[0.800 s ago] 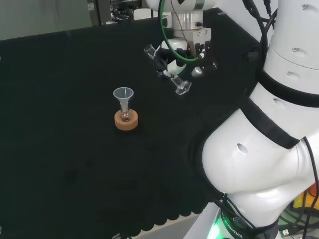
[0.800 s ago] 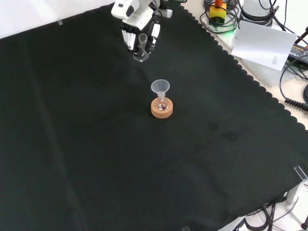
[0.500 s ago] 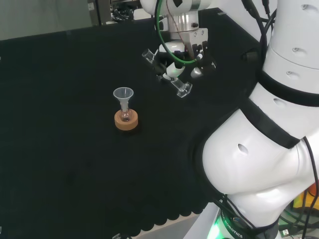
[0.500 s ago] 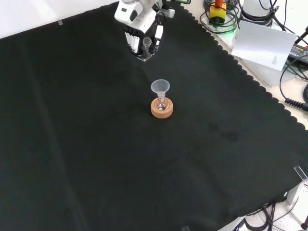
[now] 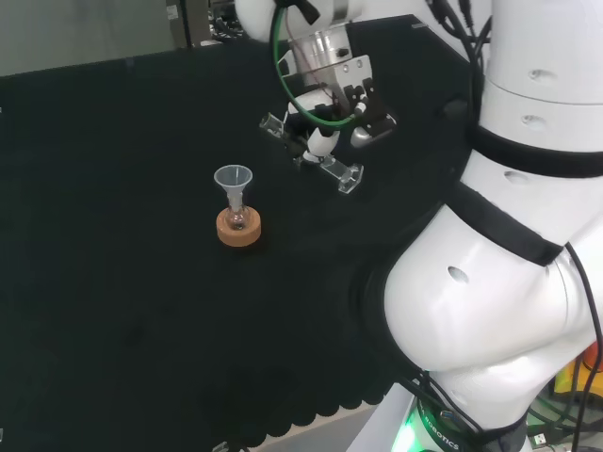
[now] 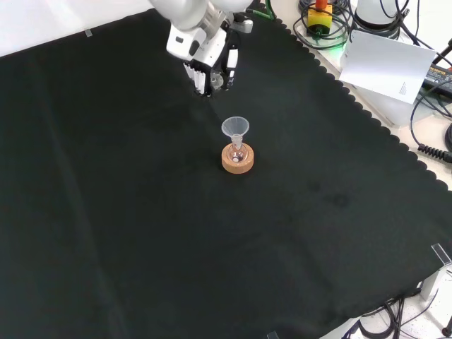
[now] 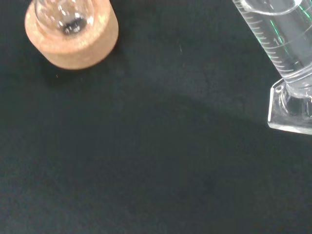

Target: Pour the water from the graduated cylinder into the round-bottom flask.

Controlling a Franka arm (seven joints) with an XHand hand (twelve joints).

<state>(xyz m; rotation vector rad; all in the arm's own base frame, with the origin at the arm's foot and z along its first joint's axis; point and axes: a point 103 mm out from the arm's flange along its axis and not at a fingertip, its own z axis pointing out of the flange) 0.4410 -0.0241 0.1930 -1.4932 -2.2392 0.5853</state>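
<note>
So the hand [image 5: 325, 132] was up off the black cloth [image 5: 113, 311], fingers wrapped around the graduated cylinder [image 5: 311, 151], which was tipped over at a slant in the head view, mouth end toward the left and the clear foot hanging lower right. In the front view the hand [image 6: 208, 67] sat just above-left of the funnel [image 6: 235, 128]. The funnel stood in the round-bottom flask [image 5: 237, 219] on its cork ring [image 5: 237, 231], a bit apart from the cylinder.
</note>
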